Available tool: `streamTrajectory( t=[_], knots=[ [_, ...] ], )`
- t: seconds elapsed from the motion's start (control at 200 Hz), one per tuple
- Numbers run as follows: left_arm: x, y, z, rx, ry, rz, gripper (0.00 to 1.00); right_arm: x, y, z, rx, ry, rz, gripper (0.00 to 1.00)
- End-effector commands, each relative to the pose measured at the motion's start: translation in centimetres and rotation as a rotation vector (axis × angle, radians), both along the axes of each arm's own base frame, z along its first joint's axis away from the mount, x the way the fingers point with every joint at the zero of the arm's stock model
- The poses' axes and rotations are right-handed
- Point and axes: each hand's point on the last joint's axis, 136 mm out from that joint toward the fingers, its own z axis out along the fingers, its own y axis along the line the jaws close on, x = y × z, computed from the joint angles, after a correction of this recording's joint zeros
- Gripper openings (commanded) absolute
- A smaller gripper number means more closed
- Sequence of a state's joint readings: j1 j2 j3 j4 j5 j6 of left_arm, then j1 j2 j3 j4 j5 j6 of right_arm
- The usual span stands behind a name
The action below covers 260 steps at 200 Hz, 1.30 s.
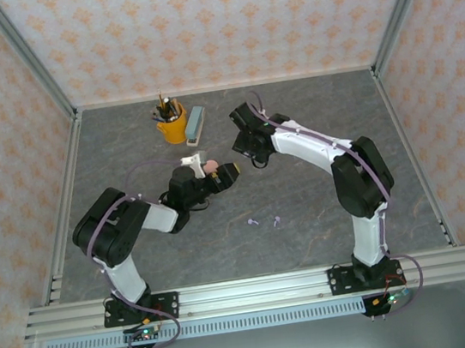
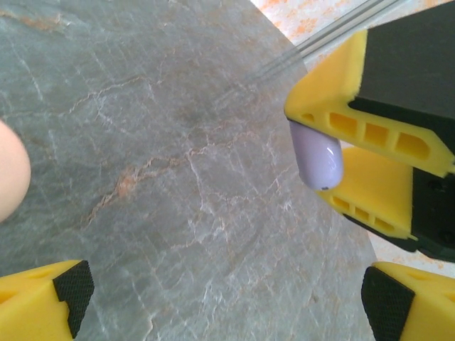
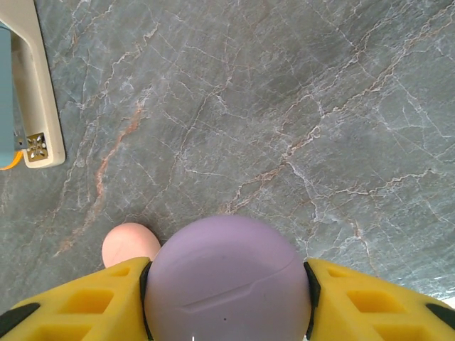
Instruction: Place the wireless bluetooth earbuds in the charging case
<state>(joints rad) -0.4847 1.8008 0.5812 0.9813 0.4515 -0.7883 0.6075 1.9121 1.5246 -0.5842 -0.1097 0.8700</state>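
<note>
My right gripper is shut on a round lilac charging case, gripped by its sides above the table; its lid seam looks closed. In the left wrist view that lilac case shows edge-on between the right gripper's yellow fingers. A pale pink round case lies on the table just beside it. My left gripper stands open over bare table, close to the right gripper. Two tiny lilac earbuds lie on the table nearer the bases, apart from both grippers.
A yellow cup of pens and a blue-grey stapler stand at the back. The stapler also sits left of the right gripper. Patterned walls with metal rails enclose the grey marble table.
</note>
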Motion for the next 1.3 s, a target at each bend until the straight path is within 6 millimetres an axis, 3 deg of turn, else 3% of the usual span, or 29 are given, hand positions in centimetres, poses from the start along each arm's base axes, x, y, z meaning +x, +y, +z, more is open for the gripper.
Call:
streamTrajectory(
  t=[0.0,0.255,0.27,0.3,1.296],
  knots=[
    [1.6,-0.7,2.6,-0.068,-0.108,0.037,0.99,0.8,0.4,3.4,0.072,-0.056,-0.03,0.51],
    [2.8,-2.1,3.8,-0.125,-0.155,0.045,0.95,0.9,0.3,3.7,0.083,-0.056,-0.04,0.51],
    [2.8,-2.2,2.8,-0.116,-0.137,0.046,0.95,0.9,0.3,3.7,0.083,-0.056,-0.04,0.51],
    [2.9,-2.4,2.7,-0.121,-0.136,0.045,0.94,0.9,0.4,3.7,0.083,-0.054,-0.04,0.51],
    [6.1,-4.2,3.5,-0.215,-0.157,0.087,0.82,1.2,0.8,3.1,0.099,-0.034,-0.037,0.51]
  ],
)
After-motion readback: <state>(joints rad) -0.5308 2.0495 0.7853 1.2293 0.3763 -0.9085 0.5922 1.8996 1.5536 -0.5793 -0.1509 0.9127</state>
